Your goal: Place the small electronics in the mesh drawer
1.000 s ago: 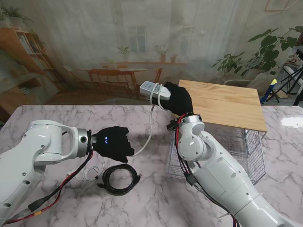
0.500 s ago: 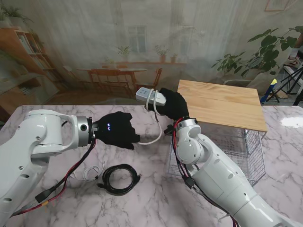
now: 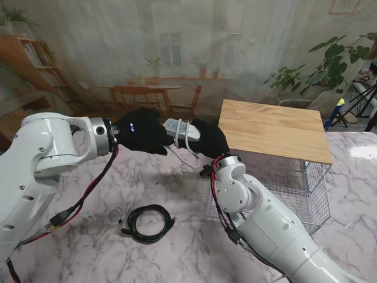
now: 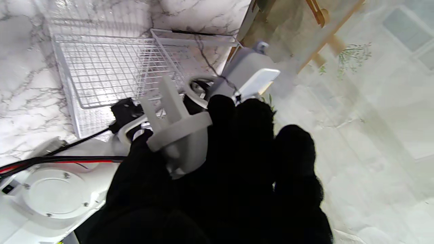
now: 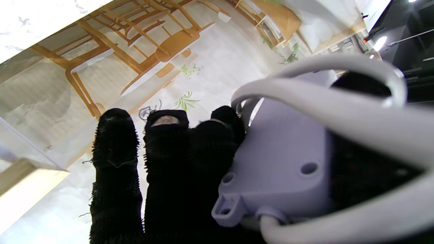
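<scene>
1. Setting: a marble-patterned bench [image 3: 177,242] in front of a printed backdrop of a café interior; a wooden board [image 3: 277,130] lies over the far part of the mesh drawer [image 3: 306,188], which stands at my right.
2. Task object: a white power strip [image 3: 178,127] with its white cord [image 3: 187,158] looped round it, held in the air over the middle of the bench, well clear of the drawer. Its long axis runs left to right in the stand view.
3. Right hand [image 3: 207,138]: clenched on the right end of the power strip, cord hanging beneath.
4. Left hand [image 3: 144,131]: at the strip's left end, fingers curled round the plug of its cord; I judge it to be gripping that, not the strip itself, though the stand view alone does not settle this.
5. Governing relation: the drawer lies to the right of and nearer to me than the strip, so the right arm is the nearer carrier; the board leaves only the drawer's near part open.
6. View differences: the left wrist view shows the open mesh floor of the drawer; the right wrist view shows the strip's underside and screw holes.
7. Remaining items: a black coiled cable [image 3: 148,223] and a small white cable [image 3: 112,215] lie on the bench near me.
</scene>
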You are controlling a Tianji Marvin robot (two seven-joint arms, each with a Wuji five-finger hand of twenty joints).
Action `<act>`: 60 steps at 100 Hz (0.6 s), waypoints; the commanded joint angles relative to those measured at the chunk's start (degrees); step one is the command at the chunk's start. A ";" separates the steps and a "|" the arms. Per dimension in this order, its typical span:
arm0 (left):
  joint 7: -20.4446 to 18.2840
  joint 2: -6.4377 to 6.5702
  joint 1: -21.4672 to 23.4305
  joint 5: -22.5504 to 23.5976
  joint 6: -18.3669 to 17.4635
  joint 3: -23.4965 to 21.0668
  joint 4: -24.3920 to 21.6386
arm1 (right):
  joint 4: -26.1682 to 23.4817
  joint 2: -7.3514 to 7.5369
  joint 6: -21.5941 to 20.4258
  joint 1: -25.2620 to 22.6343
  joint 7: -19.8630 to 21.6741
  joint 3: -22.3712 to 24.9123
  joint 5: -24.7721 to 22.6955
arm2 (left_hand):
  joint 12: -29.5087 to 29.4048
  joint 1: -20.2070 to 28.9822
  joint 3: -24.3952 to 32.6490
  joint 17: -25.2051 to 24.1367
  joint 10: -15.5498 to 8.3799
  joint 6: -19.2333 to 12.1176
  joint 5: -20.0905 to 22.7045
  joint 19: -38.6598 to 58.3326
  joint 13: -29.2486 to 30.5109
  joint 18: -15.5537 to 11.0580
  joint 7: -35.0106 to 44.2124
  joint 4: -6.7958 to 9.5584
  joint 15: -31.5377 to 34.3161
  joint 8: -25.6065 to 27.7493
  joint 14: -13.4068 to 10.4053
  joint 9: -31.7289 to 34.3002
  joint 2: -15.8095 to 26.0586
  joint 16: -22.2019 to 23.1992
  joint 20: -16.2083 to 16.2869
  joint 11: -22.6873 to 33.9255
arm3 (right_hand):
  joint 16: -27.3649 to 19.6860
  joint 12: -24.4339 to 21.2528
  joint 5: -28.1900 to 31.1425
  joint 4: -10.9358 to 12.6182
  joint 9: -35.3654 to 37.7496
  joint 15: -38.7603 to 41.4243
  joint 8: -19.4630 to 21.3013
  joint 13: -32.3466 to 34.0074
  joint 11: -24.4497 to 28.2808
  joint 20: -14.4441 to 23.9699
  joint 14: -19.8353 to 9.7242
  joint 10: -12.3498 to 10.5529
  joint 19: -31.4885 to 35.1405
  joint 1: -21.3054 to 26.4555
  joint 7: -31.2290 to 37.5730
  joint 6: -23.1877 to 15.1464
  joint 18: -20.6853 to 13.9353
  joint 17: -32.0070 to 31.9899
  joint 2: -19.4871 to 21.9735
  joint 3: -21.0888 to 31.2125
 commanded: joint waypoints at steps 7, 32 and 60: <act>-2.48 -0.26 -3.65 -1.05 2.39 0.89 1.27 | -1.51 0.09 -1.24 -1.39 0.93 -0.70 0.09 | 2.67 5.72 1.40 0.73 -1.37 -0.67 0.85 2.49 1.80 -1.29 1.11 0.06 1.72 1.01 -0.61 1.71 -1.20 1.16 0.68 4.85 | 0.64 -0.20 0.87 0.72 3.36 5.22 0.32 1.98 3.56 -0.42 -2.56 -4.42 0.99 13.94 6.37 -18.78 0.86 -0.40 12.54 15.24; -4.89 -0.42 -8.86 -1.45 6.78 3.65 5.00 | -4.60 0.68 -4.15 -3.72 2.81 -1.10 0.93 | 2.91 5.60 1.37 0.79 -1.58 -0.78 0.79 2.49 1.82 -1.74 0.97 0.08 1.70 1.15 -0.75 1.60 -1.11 1.39 0.73 5.03 | 0.59 -0.15 1.12 0.72 3.46 5.20 0.30 2.09 3.54 -0.42 -2.53 -4.45 1.00 13.90 6.23 -18.88 0.89 -0.39 12.41 15.30; -6.19 -0.53 -12.08 -1.54 10.77 6.02 9.29 | -7.60 1.22 -7.14 -5.73 5.06 -1.15 2.74 | 3.10 5.45 1.38 0.91 -1.75 -0.81 0.86 2.59 2.04 -1.77 0.83 0.13 1.81 1.15 -0.80 1.80 -1.14 1.60 0.83 5.24 | 0.54 -0.08 1.29 0.70 3.50 5.14 0.38 2.08 3.51 -0.38 -2.67 -4.55 1.10 13.77 6.02 -19.09 0.70 -0.19 12.34 15.35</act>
